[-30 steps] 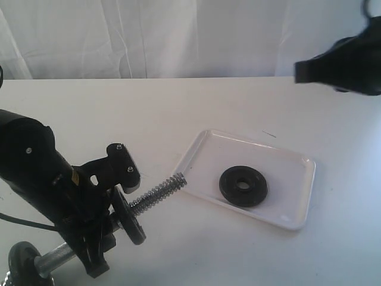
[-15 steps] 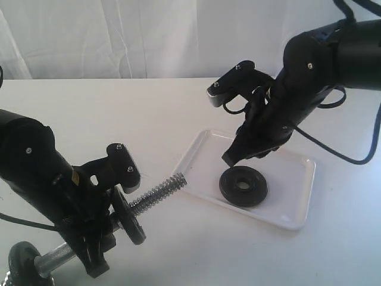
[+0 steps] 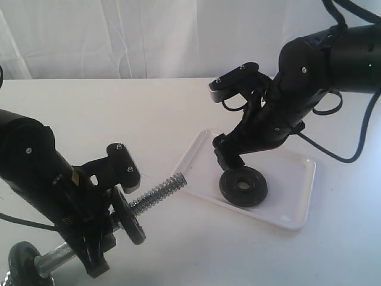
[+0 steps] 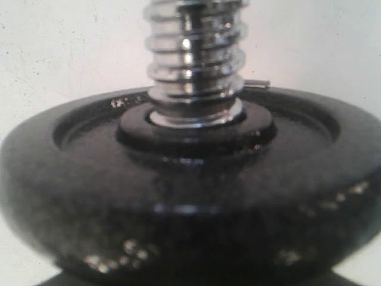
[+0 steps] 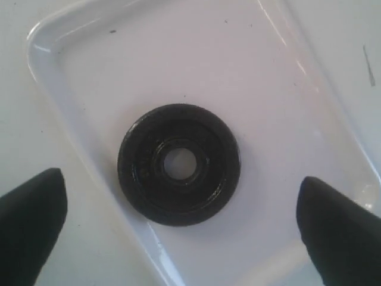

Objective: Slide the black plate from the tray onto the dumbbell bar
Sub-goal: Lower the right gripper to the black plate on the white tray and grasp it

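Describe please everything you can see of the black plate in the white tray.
The black plate is a small round disc, slightly shiny and metal-like. Its centre hole shows the white tray beneath, with a raised hub around the hole and a recessed ring inside a thicker outer rim. It lies flat on the tray's floor, up against the raised edge. Only the tray touches it. The right gripper hovers above, with its fingers wide open on either side and apart from it.

Looks like a robot lab test bench. White tabletop, creased white cloth backdrop hung behind (staged look). Black left arm and right arm, loose cable trailing.
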{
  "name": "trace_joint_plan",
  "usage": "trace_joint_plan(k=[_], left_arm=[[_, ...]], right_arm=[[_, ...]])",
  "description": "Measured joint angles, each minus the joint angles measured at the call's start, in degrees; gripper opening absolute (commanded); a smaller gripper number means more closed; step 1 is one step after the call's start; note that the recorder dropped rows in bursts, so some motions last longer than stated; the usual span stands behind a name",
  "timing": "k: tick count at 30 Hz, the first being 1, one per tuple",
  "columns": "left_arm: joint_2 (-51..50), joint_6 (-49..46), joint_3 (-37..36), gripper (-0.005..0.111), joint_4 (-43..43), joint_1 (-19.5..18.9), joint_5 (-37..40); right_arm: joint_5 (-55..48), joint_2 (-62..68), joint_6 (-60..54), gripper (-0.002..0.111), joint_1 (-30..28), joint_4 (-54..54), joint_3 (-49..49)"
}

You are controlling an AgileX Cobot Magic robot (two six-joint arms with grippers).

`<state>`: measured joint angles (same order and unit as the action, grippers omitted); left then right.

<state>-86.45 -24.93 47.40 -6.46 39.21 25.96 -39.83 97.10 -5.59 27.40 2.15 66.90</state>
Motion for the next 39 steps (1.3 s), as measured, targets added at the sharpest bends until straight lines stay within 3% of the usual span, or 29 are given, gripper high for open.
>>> trace_joint_plan(k=[15,39], left_arm=[[0.0,0.0,0.0,0.0,-0.1,0.0,0.0],[0.0,0.0,0.0,0.0,-0.1,0.0,0.0]], right_arm=[[-7.6,12.4,2.1,0.105,0.0,-2.2,8.5],[-8.6,20.0,4.3,0.105,-2.3,-1.6,9.2]])
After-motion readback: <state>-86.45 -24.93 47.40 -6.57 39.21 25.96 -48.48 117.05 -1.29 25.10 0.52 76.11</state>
